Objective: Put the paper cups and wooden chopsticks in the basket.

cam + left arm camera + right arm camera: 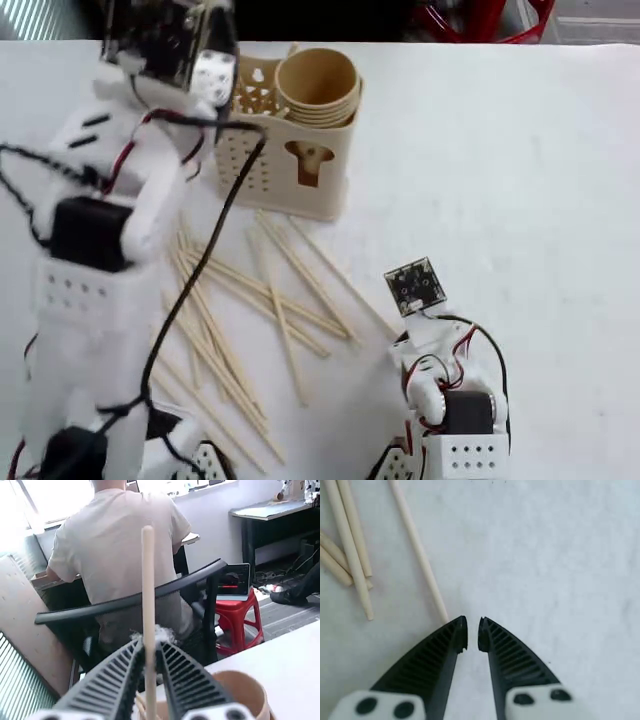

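Note:
A cream perforated basket point(305, 175) stands at the back of the white table, with stacked paper cups point(318, 85) in its right compartment. My left gripper point(148, 642) is raised over the basket and shut on a wooden chopstick point(147, 580) held upright, just above the cups' rim point(247, 687). Several loose chopsticks point(265, 300) lie scattered on the table in front of the basket. My right gripper point(472, 630) points down at bare table with its jaws nearly touching and nothing between them. One chopstick's end point(437, 605) lies just beside its tip.
The left arm point(110, 230) and its black cable point(205, 250) cross over the chopstick pile. The right arm point(445, 390) sits folded at the front edge. Bare table spreads to the right of the basket point(500, 160).

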You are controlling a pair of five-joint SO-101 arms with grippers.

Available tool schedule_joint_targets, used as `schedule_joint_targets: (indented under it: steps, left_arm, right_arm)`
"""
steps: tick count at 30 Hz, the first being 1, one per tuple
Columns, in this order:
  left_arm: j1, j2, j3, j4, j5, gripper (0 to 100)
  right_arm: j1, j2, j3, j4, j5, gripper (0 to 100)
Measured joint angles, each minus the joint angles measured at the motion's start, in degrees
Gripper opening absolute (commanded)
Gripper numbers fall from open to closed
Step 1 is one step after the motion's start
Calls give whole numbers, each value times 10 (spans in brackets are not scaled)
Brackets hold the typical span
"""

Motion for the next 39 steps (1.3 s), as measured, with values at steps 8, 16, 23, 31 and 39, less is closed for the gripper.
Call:
schedule_joint_targets:
  steps: [8, 16, 23, 31, 39]
  left_arm:
    - [4, 190, -139, -66, -1, 23]
    - [4, 357, -252, -75, 19, 23]
    - [-4, 406, -272, -75, 26, 27]
    - [-16, 406, -273, -32, 27, 65]
    - [-25, 406, -273, 42, 27, 98]
  right_arm:
    - [0, 0, 0, 0, 0, 53]
    - [0, 0, 0, 0, 0, 53]
    - [0, 0, 0, 0, 0, 53]
    - [0, 0, 0, 0, 0, 53]
    - [0, 0, 0, 0, 0, 53]
